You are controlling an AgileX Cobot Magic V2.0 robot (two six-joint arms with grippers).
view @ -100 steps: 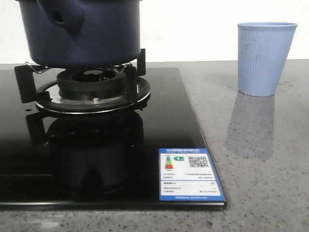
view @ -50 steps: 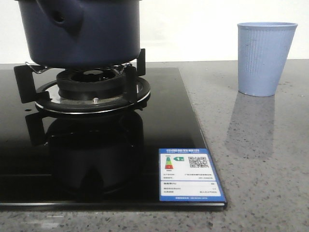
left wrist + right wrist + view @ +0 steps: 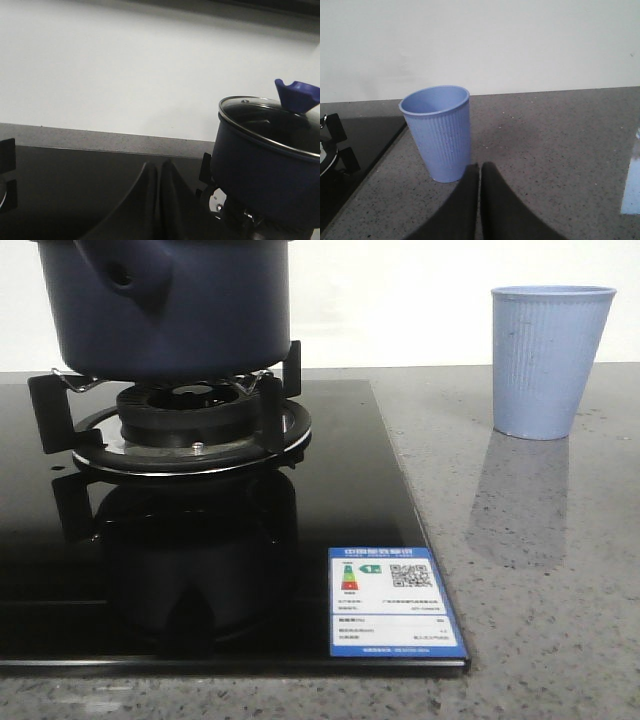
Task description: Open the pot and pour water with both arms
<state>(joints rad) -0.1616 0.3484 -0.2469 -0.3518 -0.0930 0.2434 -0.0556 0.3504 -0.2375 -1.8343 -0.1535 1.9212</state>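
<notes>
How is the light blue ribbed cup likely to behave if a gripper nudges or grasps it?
The cup looks thin-walled and, seen from the right wrist, empty, so it is probably light and would slide on the speckled counter. It is tall with a base narrower than its rim, so a high push might tip it. The ribbed wall should help grip, though a hard squeeze could flex it.

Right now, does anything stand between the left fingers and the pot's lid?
Nothing visible does. In the left wrist view the closed left fingers face bare black cooktop glass, and the pot sits off to one side on its burner, glass lid and blue knob unobstructed.
</notes>
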